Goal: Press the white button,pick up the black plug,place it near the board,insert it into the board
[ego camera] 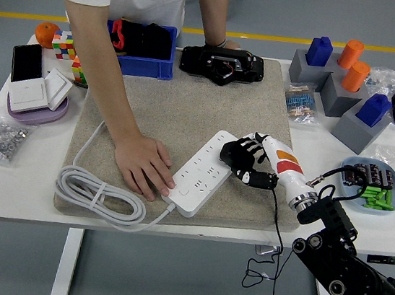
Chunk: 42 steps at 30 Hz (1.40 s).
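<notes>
The right hand [248, 161] grips the black plug [230, 154] at the board [199, 172], which a person's hand [144, 167] steadies; insertion looks unfinished, button step unclear.

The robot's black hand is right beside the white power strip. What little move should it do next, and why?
Probably ease the right hand slightly left and down onto the power strip. Its curled fingers sit at the strip's right edge, seemingly around something black, though I cannot tell whether that is the plug. A person's hand presses the strip's near-left end, steadying it on the mat.
</notes>
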{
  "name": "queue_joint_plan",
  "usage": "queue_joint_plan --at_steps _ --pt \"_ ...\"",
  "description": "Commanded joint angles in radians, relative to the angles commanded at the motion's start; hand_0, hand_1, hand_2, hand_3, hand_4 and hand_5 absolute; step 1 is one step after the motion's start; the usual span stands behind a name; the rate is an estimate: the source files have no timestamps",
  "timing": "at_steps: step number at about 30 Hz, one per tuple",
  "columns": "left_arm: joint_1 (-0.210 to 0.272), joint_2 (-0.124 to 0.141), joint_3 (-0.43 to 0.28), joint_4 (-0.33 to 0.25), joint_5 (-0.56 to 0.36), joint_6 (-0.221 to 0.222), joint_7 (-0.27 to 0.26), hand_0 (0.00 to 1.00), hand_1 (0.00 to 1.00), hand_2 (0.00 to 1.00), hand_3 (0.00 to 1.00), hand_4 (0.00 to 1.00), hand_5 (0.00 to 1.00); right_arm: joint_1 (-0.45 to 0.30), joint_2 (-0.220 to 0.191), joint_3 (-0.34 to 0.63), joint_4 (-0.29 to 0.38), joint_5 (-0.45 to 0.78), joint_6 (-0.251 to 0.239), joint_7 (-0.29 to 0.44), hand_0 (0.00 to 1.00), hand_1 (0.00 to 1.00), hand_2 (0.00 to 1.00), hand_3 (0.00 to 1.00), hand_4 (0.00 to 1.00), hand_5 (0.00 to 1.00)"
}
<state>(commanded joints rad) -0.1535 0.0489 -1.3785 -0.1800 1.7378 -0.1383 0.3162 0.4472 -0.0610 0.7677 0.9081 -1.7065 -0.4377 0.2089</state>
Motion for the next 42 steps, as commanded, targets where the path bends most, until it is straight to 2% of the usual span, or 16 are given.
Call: queue_joint_plan --at_steps 12,30,33,42 --pt "0.001 -0.001 -0.003 0.000 0.004 0.000 0.001 0.689 0.637 0.612 0.636 0.553 0.186 -0.007 -0.005 -0.006 0.000 0.000 0.006 -0.007 0.379 0.285 0.313 0.424 0.741 0.002" --pt "0.000 0.000 -0.003 0.000 0.002 0.000 0.000 0.689 0.636 0.612 0.636 0.550 0.183 -0.012 -0.016 -0.009 0.073 0.005 0.014 -0.030 0.378 0.285 0.312 0.423 0.747 0.002" --pt "0.001 0.000 -0.004 0.000 0.002 0.000 0.000 0.689 0.636 0.612 0.636 0.550 0.182 -0.017 -0.022 -0.003 0.102 0.000 0.026 -0.052 0.382 0.287 0.316 0.427 0.749 0.002" --pt "0.001 0.002 -0.006 0.000 0.002 0.000 0.000 0.689 0.636 0.612 0.636 0.550 0.182 0.017 -0.045 0.018 0.182 -0.093 0.126 -0.247 0.381 0.287 0.316 0.426 0.746 0.002"
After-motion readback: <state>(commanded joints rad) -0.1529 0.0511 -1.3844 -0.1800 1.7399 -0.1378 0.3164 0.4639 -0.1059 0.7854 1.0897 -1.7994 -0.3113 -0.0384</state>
